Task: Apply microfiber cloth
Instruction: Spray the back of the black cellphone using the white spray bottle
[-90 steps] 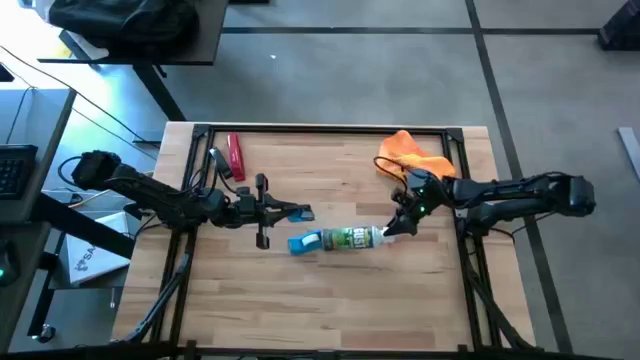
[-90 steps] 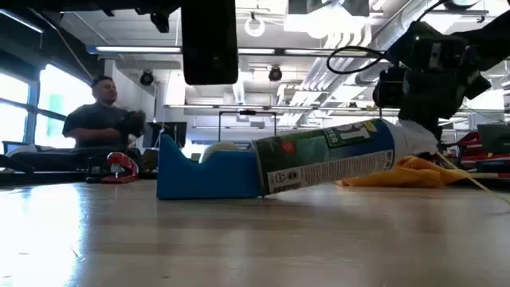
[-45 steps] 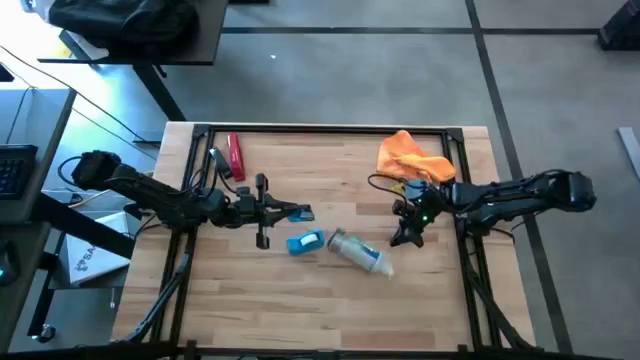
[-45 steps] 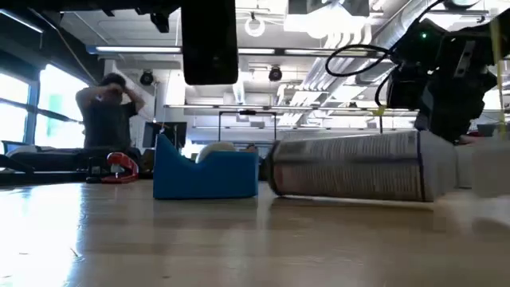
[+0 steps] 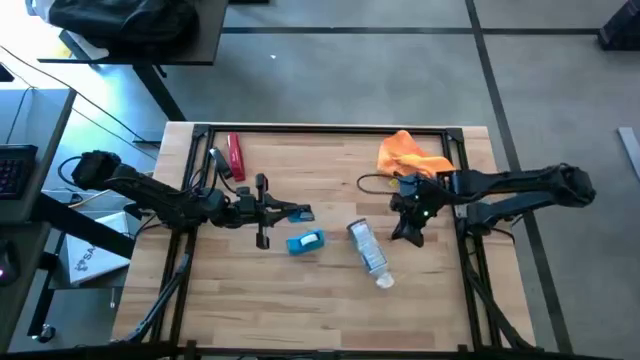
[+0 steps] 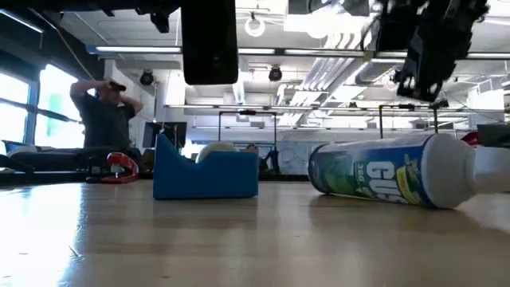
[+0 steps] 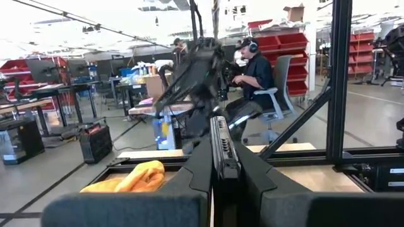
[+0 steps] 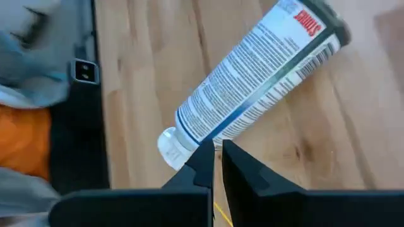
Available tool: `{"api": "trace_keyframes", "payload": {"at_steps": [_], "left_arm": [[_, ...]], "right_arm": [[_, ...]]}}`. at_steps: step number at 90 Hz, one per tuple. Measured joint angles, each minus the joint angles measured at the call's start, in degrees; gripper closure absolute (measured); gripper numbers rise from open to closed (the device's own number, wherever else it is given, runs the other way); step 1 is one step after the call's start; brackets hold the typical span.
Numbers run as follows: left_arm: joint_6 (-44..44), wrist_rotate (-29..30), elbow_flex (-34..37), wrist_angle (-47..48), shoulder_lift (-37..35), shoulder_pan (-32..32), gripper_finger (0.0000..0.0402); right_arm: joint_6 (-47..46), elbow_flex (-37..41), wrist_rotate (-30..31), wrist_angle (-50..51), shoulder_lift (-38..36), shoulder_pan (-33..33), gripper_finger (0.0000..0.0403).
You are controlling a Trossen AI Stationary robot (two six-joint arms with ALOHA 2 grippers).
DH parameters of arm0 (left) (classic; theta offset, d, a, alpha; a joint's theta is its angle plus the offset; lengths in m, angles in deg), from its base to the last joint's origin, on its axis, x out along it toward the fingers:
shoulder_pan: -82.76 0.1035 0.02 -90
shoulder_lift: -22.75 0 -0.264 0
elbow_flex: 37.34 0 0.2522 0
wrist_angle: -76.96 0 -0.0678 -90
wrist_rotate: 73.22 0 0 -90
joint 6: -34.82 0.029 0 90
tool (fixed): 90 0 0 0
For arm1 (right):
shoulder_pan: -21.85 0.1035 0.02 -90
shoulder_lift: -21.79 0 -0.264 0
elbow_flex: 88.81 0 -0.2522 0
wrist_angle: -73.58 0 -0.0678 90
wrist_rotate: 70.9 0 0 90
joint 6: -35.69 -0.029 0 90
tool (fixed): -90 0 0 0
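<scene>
Since a second ago the bottle point(image 5: 368, 252) has rolled free of my right end effector point(image 5: 408, 234) and swung round, lying loose on the tabletop point(image 5: 330, 300). I count one bottle, one blue tape dispenser point(image 5: 305, 242) left of it, one red tool point(image 5: 235, 156) far beyond that, and one microfiber cloth point(image 5: 412, 155), bunched behind the bottle near the tabletop's back edge. My right end effector hovers clenched just right of the bottle, gripping nothing; my left end effector point(image 5: 300, 212), fingers closed on a slim dark tool, waits above the dispenser. Only the low view shows the bottle's green label point(image 6: 374, 173); only the right wrist view shows its printed back point(image 8: 252, 79).
</scene>
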Motion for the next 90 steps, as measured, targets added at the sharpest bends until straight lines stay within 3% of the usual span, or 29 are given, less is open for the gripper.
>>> {"api": "trace_keyframes", "payload": {"at_steps": [19,36,48,62,78,90], "left_arm": [[0.2,0.0,0.0,0.0,0.0,0.0,0.0389],[0.1,-0.3,-0.7,0.0,0.0,-0.2,0.0389],[0.1,-0.5,-1.0,0.0,0.0,-1.2,0.0389],[0.1,-0.7,-1.9,0.0,0.0,-2.1,0.0389],[1.1,-0.7,-2.7,-0.1,0.0,-3.0,0.0389],[1.6,-0.7,-2.7,0.0,0.0,-3.6,0.0389]], "right_arm": [[-8.8,-3.4,20.6,-0.8,1.2,17.6,0.0403],[-18.6,-3.4,31.9,-7.9,9.8,32.2,0.0403],[-22.0,-8.9,35.6,-8.5,19.4,38.5,0.0403],[-22.2,-23.7,38.5,3.2,31.3,43.7,0.0403],[-26.4,-39.4,35.4,19.2,45.0,49.1,0.0397],[-28.4,-47.9,33.5,25.3,53.5,52.7,0.0364]]}}
